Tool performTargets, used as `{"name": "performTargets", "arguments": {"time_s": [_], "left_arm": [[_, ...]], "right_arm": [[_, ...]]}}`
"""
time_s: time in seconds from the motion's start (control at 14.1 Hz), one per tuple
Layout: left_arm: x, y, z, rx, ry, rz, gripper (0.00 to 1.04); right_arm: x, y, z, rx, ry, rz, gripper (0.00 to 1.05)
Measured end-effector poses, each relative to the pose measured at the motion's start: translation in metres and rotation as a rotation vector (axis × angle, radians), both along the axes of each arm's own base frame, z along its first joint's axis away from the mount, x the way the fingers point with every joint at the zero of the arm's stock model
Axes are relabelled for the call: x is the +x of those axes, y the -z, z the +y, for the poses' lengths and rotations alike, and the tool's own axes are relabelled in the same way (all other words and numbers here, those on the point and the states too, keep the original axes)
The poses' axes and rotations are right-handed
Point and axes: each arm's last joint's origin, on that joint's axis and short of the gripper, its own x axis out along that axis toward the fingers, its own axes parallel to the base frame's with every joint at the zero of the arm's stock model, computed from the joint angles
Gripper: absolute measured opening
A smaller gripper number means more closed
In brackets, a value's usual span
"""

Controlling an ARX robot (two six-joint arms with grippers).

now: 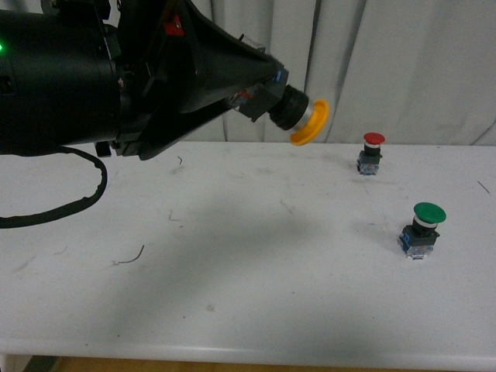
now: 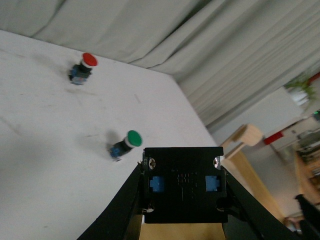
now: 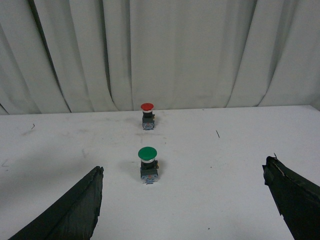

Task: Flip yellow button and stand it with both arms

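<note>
Yellow button (image 1: pixel 308 122): orange-yellow cap, silver collar, black neck; base black with two blue inserts (left wrist view).
Left gripper (image 1: pixel 260 93): black, small red patch (image 1: pixel 173 28).
Left arm (image 1: pixel 54 77): black, green light (image 1: pixel 2 48).
Right gripper (image 3: pixel 182 171): black.
Red button (image 1: pixel 373 153): red cap, black-and-blue base.
Green button (image 1: pixel 423 227): green cap, pale collar, black-and-blue base.
Table (image 1: pixel 256 310): white, faint grey scuffs.
Curtain (image 1: pixel 403 62): plain pale grey.

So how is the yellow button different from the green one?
The orange-yellow mushroom-cap push button is up in the air, clamped in the black left tool; the green mushroom-cap push button stands free on the white table. The yellow one is tilted, cap pointing sideways; the green one is upright, cap on top. Both have round caps on dark bases.
</note>
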Motion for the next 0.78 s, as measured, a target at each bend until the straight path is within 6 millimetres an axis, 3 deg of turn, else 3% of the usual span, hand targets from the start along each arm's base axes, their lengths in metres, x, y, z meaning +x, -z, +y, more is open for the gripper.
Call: {"name": "performTargets", "arguments": {"time_s": [0.28,0.78], "left_arm": [[0.003,0.010,0.002,-0.282,0.045,0.096,0.36],[0.011,0.003,-0.009,-0.344,0.076,0.120,0.36]], "right_arm": [[0.000,0.000,0.000,0.000,0.000,0.000,0.98],[0.000,0.000,0.000,0.000,0.000,0.000,0.98]]}}
